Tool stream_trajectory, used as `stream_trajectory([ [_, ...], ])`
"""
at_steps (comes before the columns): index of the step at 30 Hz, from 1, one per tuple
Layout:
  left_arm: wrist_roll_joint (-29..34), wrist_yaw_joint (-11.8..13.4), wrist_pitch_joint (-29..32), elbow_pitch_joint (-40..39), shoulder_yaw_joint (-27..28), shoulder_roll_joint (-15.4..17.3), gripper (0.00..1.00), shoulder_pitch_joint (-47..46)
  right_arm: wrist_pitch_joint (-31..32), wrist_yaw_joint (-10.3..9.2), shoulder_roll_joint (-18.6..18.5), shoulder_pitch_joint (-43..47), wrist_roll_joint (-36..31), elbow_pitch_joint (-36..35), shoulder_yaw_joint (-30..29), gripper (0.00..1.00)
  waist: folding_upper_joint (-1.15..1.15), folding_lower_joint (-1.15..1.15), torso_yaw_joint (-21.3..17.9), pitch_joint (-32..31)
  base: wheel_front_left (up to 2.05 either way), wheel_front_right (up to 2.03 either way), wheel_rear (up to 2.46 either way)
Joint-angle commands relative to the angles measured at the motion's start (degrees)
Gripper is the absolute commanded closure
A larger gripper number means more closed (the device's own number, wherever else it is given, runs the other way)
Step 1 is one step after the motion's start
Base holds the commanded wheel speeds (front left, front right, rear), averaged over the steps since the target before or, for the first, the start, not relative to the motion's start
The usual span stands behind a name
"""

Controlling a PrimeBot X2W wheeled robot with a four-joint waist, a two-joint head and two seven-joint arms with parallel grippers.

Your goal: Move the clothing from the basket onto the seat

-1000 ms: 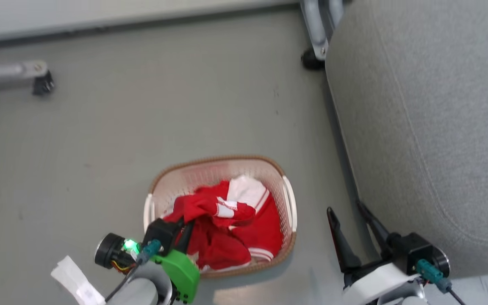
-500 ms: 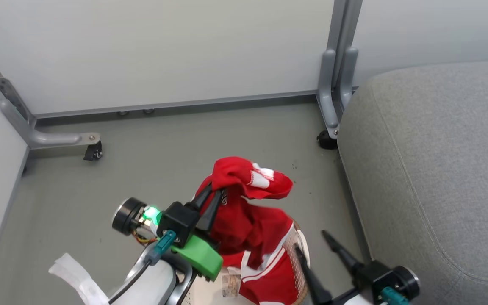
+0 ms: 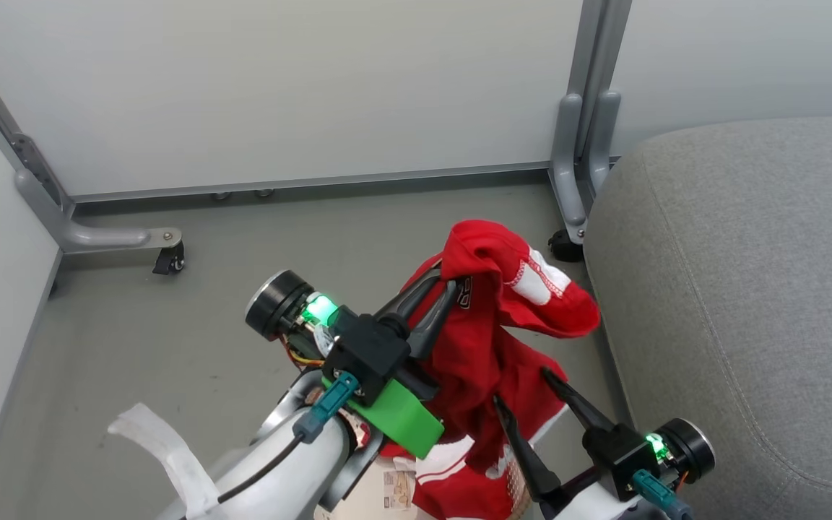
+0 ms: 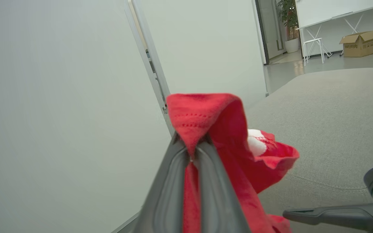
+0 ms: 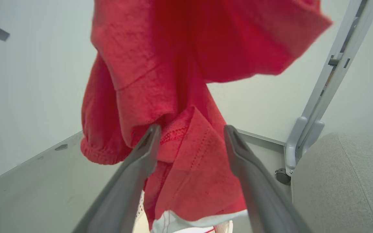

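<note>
Hanging by one fold from the clamped left claw (image 3: 445,278), the red clothing (image 3: 492,347) could slip or snag the gaping right claw (image 3: 521,386) near the seat (image 3: 748,253).

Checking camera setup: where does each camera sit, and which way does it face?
Head: high, looking forward and down at the clothing, seat and floor; left claw and right claw show.
Left wrist: along its shut fingers pinching the clothing, toward the seat.
Right wrist: along its open fingers, at the hanging clothing.
All share clothing and seat.
</note>
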Motion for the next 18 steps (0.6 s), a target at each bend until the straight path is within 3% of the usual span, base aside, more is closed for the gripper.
stream_trajectory([
  [1,0.3,-0.1,0.4,-0.9,-0.1,-0.1,1.00,-0.9,-0.2,-0.06,-0.2,-0.6,-0.1,0.7,-0.3,0.00,0.00,0.01,0.1,0.0,0.00,0.00,0.00],
  [10,0.6,0.0,2.8,-6.5,-1.1,0.4,1.00,-2.1,-0.2,-0.06,-0.2,-1.6,2.4,5.4,-0.5,0.00,0.00,0.01,0.6,0.0,0.00,0.00,0.00],
  [11,0.6,0.0,3.0,-6.6,-1.2,0.5,1.00,-2.0,-0.2,-0.06,-0.2,-1.6,2.6,5.5,-0.5,0.04,0.00,0.01,0.6,0.0,0.00,0.00,0.00],
  [12,0.5,0.0,3.2,-6.7,-1.3,0.6,1.00,-1.8,-0.2,-0.06,-0.2,-1.7,2.7,5.6,-0.5,0.51,0.00,0.01,0.6,0.0,0.00,0.00,0.00],
  [14,0.3,0.1,3.2,-6.8,-1.4,0.8,1.00,-1.5,-0.2,-0.06,-0.2,-1.8,2.6,5.8,-0.3,1.00,0.00,0.01,0.5,-0.1,0.00,0.00,0.00],
  [18,0.0,0.3,3.3,-6.5,-1.5,1.1,1.00,-1.1,-0.2,-0.06,-0.2,-1.4,2.5,5.8,0.2,1.00,0.00,0.01,0.3,-0.1,0.00,0.00,0.00],
])
